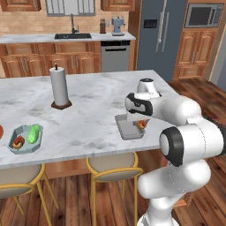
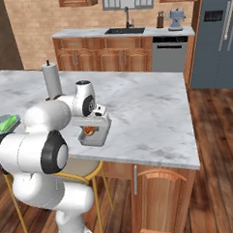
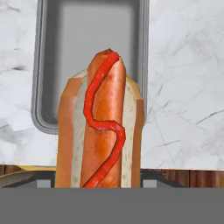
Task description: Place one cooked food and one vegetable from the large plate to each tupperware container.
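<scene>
A paper towel roll (image 1: 59,87) stands upright on the marble island counter (image 1: 88,114).

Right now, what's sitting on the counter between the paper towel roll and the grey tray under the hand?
Nothing: bare marble between paper towel roll and grey tray, in the left base view.

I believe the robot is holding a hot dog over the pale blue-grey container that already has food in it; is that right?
Not quite. The hot dog is held over the darker grey container, whose floor is bare in the hand view. The pale blue-grey container sits far off to the left of the left base view, already holding food. The rest stands: the gripper has the hot dog in its jaws.
</scene>
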Available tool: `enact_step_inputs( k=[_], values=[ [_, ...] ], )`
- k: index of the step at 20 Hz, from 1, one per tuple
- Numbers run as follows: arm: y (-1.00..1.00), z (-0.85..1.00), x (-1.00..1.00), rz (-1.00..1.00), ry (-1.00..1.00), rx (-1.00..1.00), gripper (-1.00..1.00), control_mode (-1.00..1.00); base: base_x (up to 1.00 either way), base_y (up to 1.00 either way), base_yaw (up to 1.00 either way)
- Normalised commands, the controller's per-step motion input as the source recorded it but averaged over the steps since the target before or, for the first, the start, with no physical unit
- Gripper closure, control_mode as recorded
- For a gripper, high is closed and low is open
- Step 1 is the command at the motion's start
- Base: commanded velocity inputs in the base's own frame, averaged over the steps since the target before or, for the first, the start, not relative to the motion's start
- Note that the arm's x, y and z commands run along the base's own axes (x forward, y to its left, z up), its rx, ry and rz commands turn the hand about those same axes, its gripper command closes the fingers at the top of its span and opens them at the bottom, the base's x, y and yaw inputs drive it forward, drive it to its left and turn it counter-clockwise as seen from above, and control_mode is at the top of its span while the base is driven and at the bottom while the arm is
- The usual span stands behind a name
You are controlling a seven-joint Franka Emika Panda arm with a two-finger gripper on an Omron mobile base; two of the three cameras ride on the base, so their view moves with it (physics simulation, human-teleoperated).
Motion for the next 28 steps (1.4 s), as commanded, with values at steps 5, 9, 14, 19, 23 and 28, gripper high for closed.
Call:
enact_step_inputs(
  k=[5,9,14,19,23,28],
  values=[
    [0.00,-0.02,0.60,-0.01,-0.06,0.03,1.00,-1.00,0.00,0.00,0.00],
    [-0.19,-0.54,-0.08,-0.04,-0.14,0.01,1.00,-1.00,0.00,0.00,0.00],
    [-0.13,-0.68,-0.10,-0.01,-0.19,0.00,1.00,-1.00,0.00,0.00,0.00],
    [0.02,-0.08,0.02,0.00,0.00,-0.06,1.00,-1.00,0.00,0.00,0.00],
    [0.07,0.00,0.15,0.00,0.01,-0.03,1.00,-1.00,0.00,0.00,0.00],
    [0.06,0.00,0.14,0.00,0.01,0.00,1.00,-1.00,0.00,0.00,0.00]
  ],
)
